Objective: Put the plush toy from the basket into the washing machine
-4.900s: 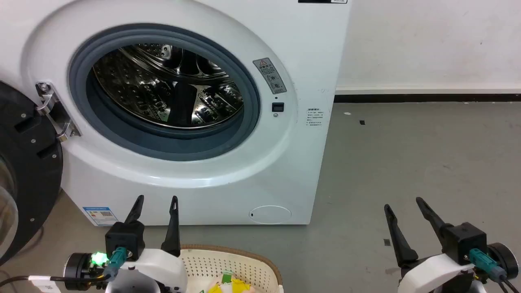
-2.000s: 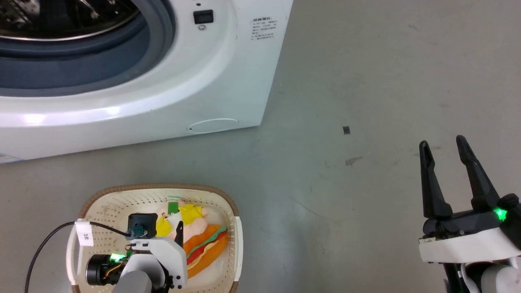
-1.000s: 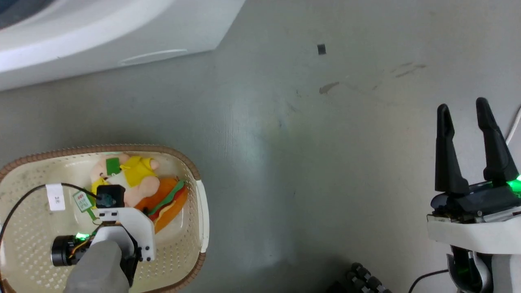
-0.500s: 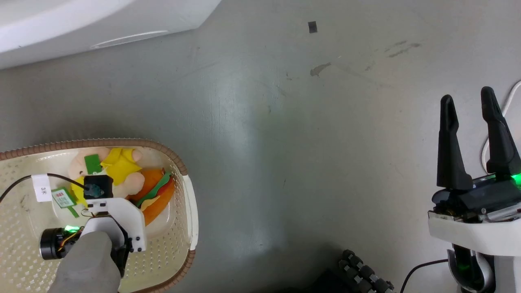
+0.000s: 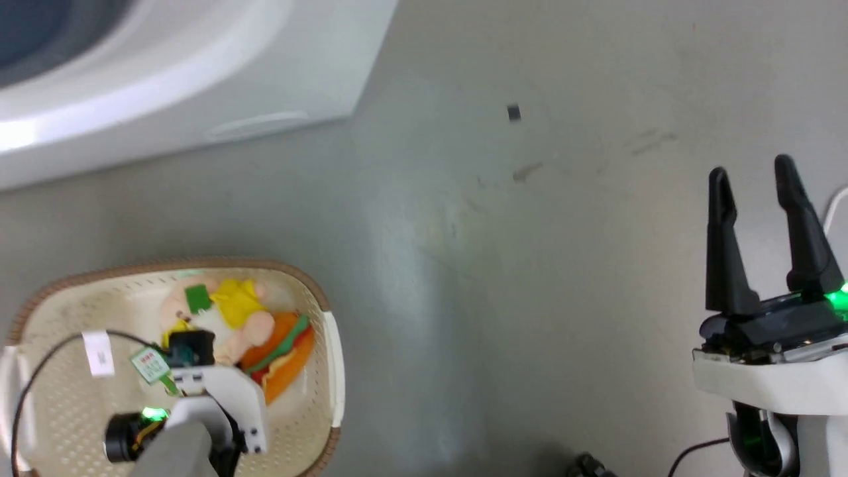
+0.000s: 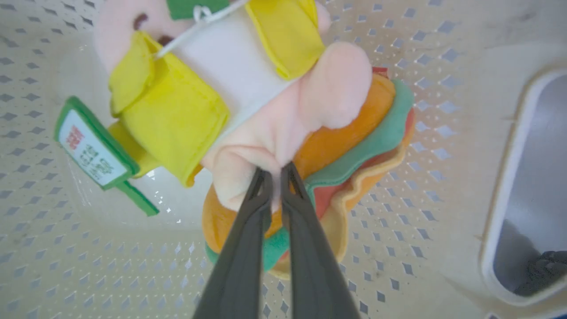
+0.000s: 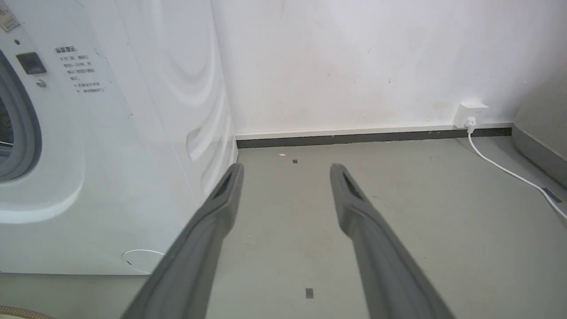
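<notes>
Grey floor [image 5: 530, 298]; left gripper [image 6: 275, 169] tight on plush toy [image 6: 283, 119] in basket [image 6: 66, 248].

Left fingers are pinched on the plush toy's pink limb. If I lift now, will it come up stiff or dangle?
Likely floppy: the left gripper nips just a soft fold of the plush toy, so the body should sag. Probably light, as stuffed fabric. The burger part and the green tag may swing and could brush the basket wall.
</notes>
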Available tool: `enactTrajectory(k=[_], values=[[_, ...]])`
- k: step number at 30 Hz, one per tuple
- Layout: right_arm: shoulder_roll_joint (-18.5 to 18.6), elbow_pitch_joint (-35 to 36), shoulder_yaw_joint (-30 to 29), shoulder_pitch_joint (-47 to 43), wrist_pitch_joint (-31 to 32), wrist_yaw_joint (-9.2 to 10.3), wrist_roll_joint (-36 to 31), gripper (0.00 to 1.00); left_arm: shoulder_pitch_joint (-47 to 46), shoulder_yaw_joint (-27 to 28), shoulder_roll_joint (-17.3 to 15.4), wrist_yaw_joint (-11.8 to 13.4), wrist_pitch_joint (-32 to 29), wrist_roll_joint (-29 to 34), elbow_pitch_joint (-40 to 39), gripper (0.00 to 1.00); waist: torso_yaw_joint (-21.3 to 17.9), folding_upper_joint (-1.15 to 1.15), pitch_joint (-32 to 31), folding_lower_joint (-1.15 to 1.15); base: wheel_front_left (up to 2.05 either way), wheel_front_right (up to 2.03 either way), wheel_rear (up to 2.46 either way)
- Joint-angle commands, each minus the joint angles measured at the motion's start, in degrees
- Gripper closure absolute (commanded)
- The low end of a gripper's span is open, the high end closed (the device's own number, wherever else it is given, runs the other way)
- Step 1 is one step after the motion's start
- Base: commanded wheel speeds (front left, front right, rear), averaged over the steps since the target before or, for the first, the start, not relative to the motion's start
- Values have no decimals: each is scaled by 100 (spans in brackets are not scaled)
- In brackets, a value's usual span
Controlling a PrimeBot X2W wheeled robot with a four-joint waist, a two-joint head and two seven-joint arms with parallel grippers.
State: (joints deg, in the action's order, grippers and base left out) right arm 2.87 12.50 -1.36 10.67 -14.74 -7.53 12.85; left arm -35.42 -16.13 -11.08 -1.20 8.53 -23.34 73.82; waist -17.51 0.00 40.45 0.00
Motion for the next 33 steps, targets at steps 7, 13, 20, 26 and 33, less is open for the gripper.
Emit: enactTrajectory(k=[7,13,20,26,33], values=[[0,-112,-89,-274,-26,4,-130,0,508,-178,179,-100,531,88,-67,100,493,0,-1320,0,0,0,0],[0,-217,-104,-447,-26,4,-234,0,838,-153,265,-142,639,68,-473,100,780,0,-2024,0,0,0,0],[0,-237,-228,-719,-26,4,-307,0,1374,-54,246,-22,645,216,-1611,100,1101,0,-2610,0,0,0,0],[0,-232,-267,-980,-26,4,-314,0,1951,97,249,81,646,387,-2706,100,1345,0,-3010,0,0,0,0],[0,-244,-252,-1259,-26,4,-340,0,2603,365,321,172,646,562,-4074,100,1550,0,-3459,0,0,0,0]])
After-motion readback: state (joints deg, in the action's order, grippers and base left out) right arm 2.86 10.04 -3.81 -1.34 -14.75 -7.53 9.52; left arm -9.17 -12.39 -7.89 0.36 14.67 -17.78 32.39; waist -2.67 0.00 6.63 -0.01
